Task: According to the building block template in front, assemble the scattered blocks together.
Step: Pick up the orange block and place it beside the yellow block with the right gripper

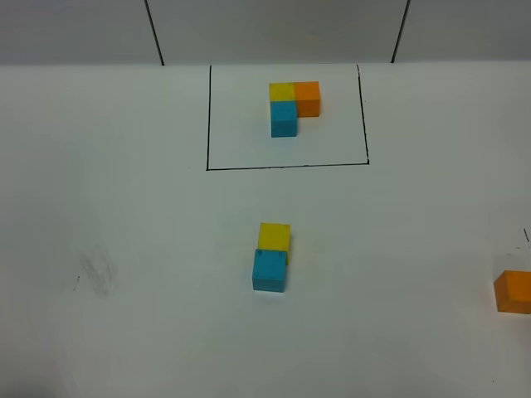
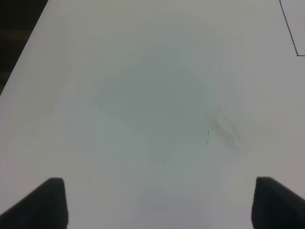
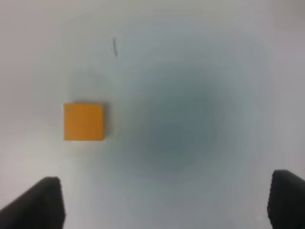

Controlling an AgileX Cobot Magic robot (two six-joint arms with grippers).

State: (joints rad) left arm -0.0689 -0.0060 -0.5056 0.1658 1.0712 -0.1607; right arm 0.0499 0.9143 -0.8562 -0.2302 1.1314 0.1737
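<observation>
The template [image 1: 294, 108] is a yellow, orange and blue L of cubes inside a thin black drawn rectangle [image 1: 207, 124] at the back of the table. In the middle, the loose yellow cube [image 1: 275, 236] touches the sky-blue cube [image 1: 270, 270] in front of it. The loose orange cube [image 1: 514, 291] lies at the right edge; it also shows in the right wrist view [image 3: 84, 121]. Neither gripper shows in the exterior view. My left gripper [image 2: 159, 205] is open over bare table. My right gripper [image 3: 167, 205] is open above the table, the orange cube off to one side of it.
A grey smudge [image 1: 98, 274] marks the white table at the left; it also shows in the left wrist view [image 2: 226, 133]. A corner of the drawn rectangle [image 2: 290, 28] shows there too. The table's dark edge [image 2: 19, 28] is near the left gripper.
</observation>
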